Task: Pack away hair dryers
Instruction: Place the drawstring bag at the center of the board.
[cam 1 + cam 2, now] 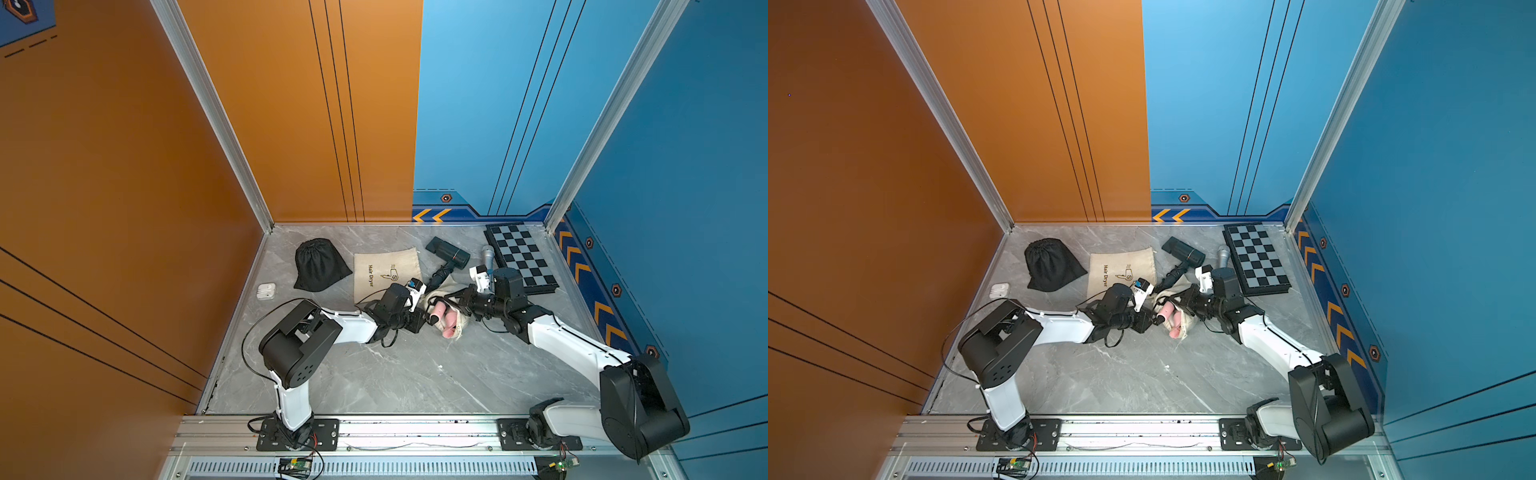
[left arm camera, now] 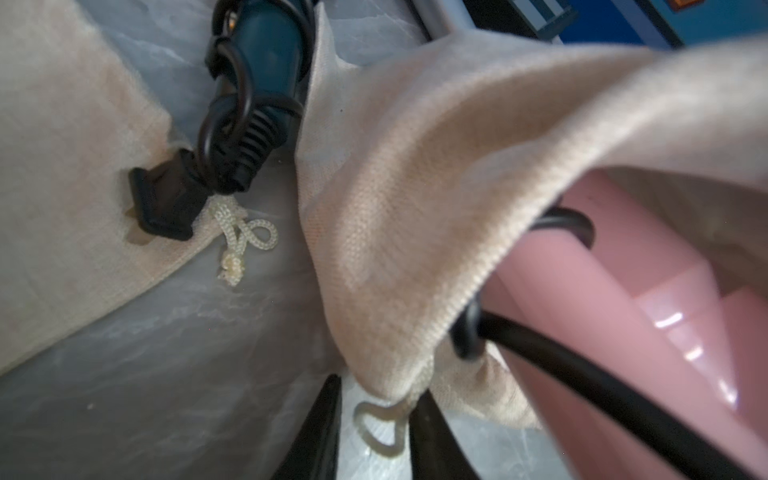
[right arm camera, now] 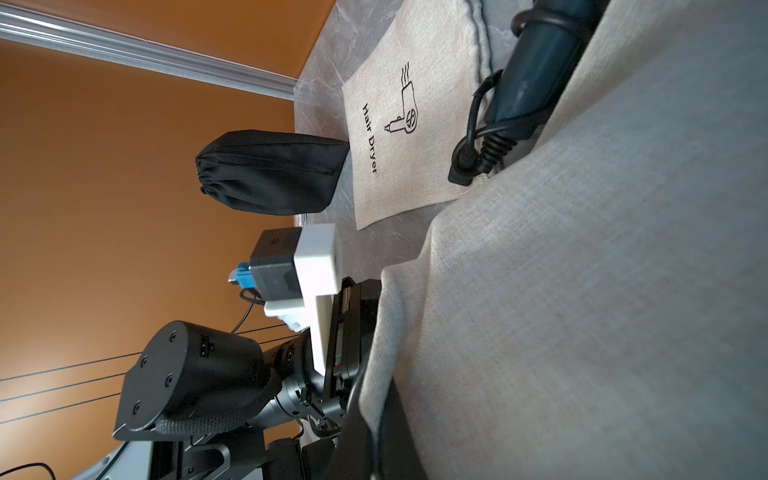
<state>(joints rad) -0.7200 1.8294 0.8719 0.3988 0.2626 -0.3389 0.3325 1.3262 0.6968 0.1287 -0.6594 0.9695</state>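
Note:
A pink hair dryer [image 1: 446, 322] [image 1: 1173, 318] [image 2: 623, 311] with black cord lies partly inside a beige cloth bag [image 1: 436, 297] [image 1: 1167, 296] [image 2: 415, 187] [image 3: 582, 291] mid-table. My left gripper [image 1: 429, 319] [image 1: 1152, 318] [image 2: 380, 386] is at the bag's mouth, its narrow jaws closing on the hem where the drawstring loop hangs. My right gripper [image 1: 455, 301] [image 1: 1179, 301] [image 3: 376, 449] pinches the bag's opposite edge. A black hair dryer [image 1: 446, 253] [image 1: 1183, 251] [image 2: 266, 54] [image 3: 536, 70], cord wound round its handle, lies just behind the bag.
A flat beige bag printed "Hair Dryer" [image 1: 386, 270] [image 1: 1121, 270] [image 3: 399, 137] lies behind my left gripper. A stuffed black bag [image 1: 318, 266] [image 1: 1050, 266] and a white earbud case [image 1: 266, 291] sit left. A chessboard [image 1: 521, 257] and a grey microphone [image 1: 488, 257] occupy the back right.

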